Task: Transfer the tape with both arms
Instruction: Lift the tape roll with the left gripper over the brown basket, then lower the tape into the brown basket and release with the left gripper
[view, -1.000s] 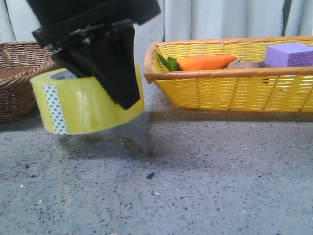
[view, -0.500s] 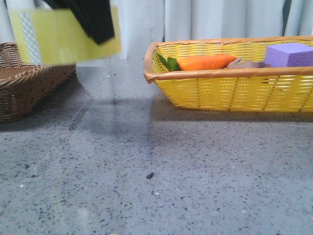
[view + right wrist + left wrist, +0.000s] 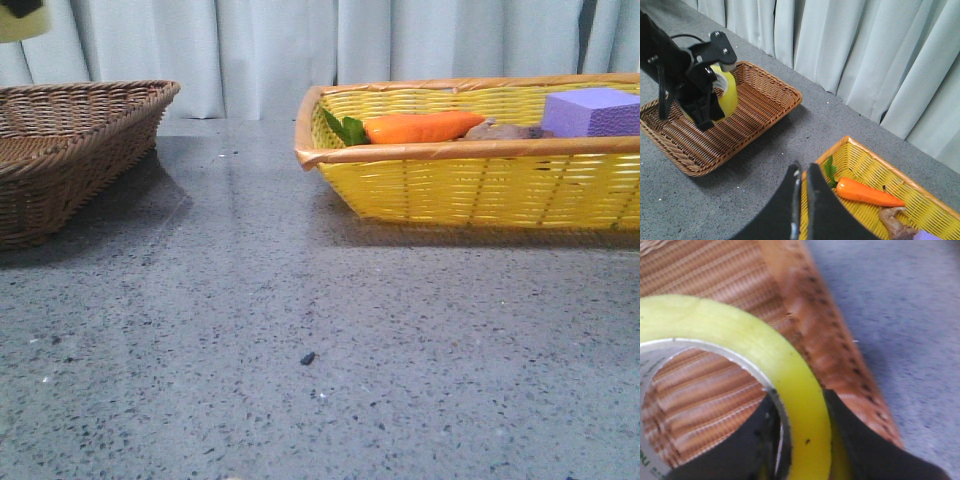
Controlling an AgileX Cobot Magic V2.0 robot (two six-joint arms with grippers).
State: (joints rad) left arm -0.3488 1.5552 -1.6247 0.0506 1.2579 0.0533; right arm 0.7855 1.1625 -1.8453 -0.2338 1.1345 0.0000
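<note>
Wide roll of translucent yellow tape, white core with green lettering, raised above the brown wicker basket; clamped through its wall by the left gripper, one dark finger inside the core, one outside; right gripper pinched nearly together, holding nothing, well apart from that basket.

Left arm raised and gripping, right arm high with fingers together

My left gripper hangs raised at the end of my black arm, its two dark fingers clamped one inside and one outside the rim of the tape. My right gripper hovers high, its fingers pressed nearly together, holding nothing.
</note>
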